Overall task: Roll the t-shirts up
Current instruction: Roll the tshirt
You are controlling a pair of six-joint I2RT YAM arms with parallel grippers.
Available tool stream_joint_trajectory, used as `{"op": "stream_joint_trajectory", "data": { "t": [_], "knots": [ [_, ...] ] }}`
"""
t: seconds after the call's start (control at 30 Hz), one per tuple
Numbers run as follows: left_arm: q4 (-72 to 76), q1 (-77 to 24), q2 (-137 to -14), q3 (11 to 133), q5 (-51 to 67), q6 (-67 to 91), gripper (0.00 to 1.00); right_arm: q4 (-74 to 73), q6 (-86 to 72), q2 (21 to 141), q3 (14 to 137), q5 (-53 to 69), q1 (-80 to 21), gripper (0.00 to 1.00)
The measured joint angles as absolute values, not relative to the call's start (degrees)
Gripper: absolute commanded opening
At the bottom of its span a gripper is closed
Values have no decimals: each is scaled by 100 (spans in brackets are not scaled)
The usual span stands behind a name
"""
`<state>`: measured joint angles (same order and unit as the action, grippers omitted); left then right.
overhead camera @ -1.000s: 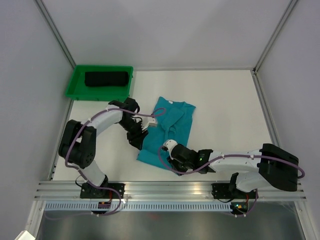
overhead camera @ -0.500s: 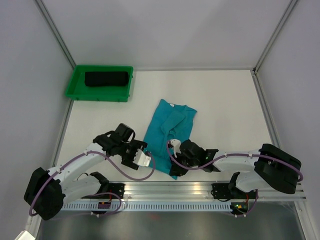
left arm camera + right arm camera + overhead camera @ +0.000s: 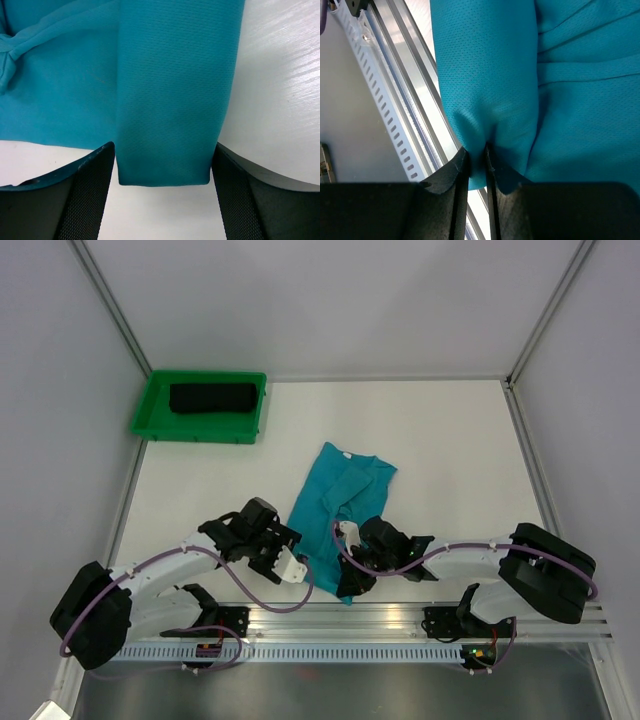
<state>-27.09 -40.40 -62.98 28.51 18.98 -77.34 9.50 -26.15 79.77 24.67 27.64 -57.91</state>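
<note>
Partly covered, teal t-shirt (image 3: 345, 480), pinched by right tool (image 3: 478, 157)

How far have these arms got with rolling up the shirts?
About halfway, it seems. Done: the black t-shirt lies rolled in the green tray. In hand: the teal t-shirt lies folded lengthwise on the table; the right claw pinches its near end, and the left claw stands open around a folded strip of it. Left: rolling the teal one up, which has only just begun.
</note>
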Motion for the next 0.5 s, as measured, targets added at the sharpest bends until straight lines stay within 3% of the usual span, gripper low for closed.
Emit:
{"op": "stream_joint_trajectory", "data": {
  "t": [0.2, 0.4, 0.5],
  "knots": [
    [-2639, -4165, -6125, 2655, 1876, -7819, 84, 1068, -2770, 8136, 2467, 3210, -5502, 23],
    [-2493, -4211, -6322, 2689, 1804, -7832, 77, 1199, -2860, 8215, 2467, 3437, -5404, 23],
    [-2379, -4215, -6517, 2738, 1767, -7813, 50, 1260, -2877, 8221, 2467, 3518, -5378, 23]
  ]
}}
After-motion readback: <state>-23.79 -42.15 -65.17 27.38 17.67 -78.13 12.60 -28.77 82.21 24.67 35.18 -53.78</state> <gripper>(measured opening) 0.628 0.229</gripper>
